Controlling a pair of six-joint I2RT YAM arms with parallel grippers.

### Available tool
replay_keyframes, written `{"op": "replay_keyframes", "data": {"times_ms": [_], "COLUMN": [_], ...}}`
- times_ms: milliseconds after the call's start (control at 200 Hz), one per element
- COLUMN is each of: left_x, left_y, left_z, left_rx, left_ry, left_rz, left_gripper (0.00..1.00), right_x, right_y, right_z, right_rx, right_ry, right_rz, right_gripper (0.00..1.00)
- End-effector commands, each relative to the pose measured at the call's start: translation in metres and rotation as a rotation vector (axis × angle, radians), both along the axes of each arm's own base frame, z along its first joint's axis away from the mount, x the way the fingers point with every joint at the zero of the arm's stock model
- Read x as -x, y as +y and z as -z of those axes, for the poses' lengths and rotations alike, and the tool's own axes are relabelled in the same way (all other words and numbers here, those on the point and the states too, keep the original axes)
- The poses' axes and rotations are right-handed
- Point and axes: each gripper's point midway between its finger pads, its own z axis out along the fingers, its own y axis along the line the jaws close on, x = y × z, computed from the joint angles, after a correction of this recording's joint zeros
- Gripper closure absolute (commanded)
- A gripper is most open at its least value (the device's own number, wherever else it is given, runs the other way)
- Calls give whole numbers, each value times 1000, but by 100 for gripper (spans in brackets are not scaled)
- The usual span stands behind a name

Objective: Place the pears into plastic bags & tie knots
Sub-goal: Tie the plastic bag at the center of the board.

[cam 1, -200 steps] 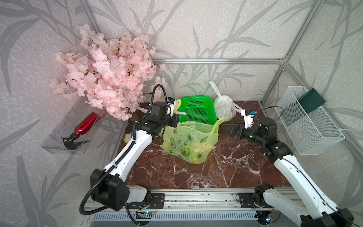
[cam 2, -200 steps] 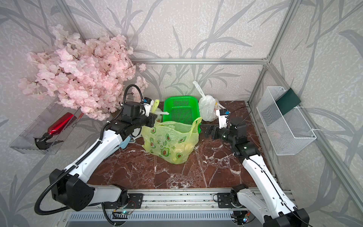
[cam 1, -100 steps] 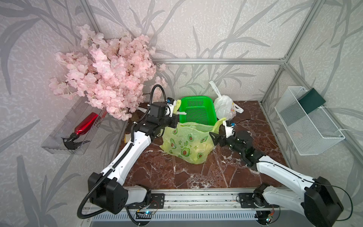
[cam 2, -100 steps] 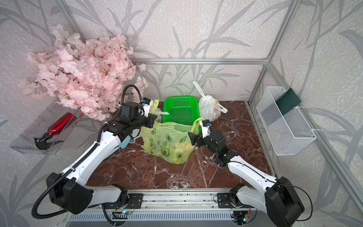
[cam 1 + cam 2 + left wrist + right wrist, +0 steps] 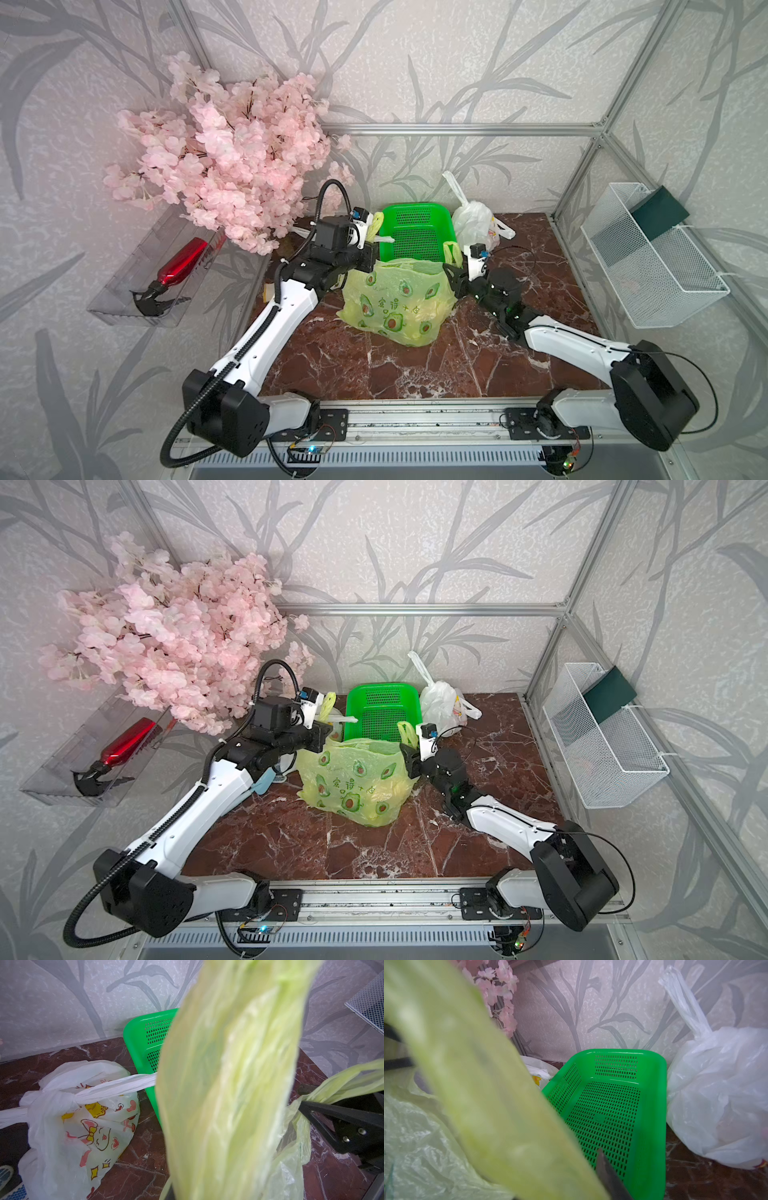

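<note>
Yellow-green bag: on the desk, before the green basket, unknotted. Left jaws clamped on its left handle. Right jaws, wide apart a second ago, are now closing around the right handle. You don't hold both yet; knotting can't start.

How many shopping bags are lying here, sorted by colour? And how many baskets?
white bags: 2 (knotted white bag, other white bag)
yellow-green bag: 1
green basket: 1
white wire basket: 1
Total: 5
</note>
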Motion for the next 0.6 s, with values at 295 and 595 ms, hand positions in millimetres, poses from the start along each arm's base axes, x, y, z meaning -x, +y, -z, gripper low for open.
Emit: {"op": "replay_keyframes", "data": {"times_ms": [295, 595], "left_x": [68, 73], "left_y": [-57, -108], "left_z": [-16, 10], "left_rx": [112, 189], "left_ry": [215, 239], "left_rz": [389, 713], "left_gripper": [100, 95], "right_x": [60, 61], "right_y": [21, 49], "right_z": [-56, -48], "right_rx": [284, 451], "right_ry": [-18, -21], "right_rz": [-285, -381], "right_gripper": [100, 100]}}
